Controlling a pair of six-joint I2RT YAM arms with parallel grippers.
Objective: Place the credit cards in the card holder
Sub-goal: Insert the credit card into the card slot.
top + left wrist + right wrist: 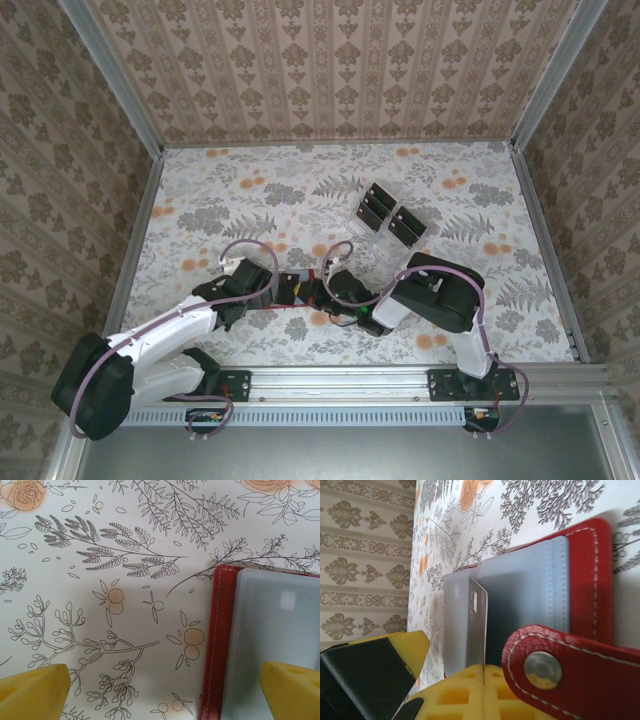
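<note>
Right wrist view: right end effector (483, 672) clamped on a credit card (477, 625) standing edge-on at the card holder (585, 570) pocket; left end effector (162, 690) spread apart.

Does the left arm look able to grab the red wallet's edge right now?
Probably yes: the open left gripper straddles the red wallet at its stitched edge, with nothing lying between.
</note>
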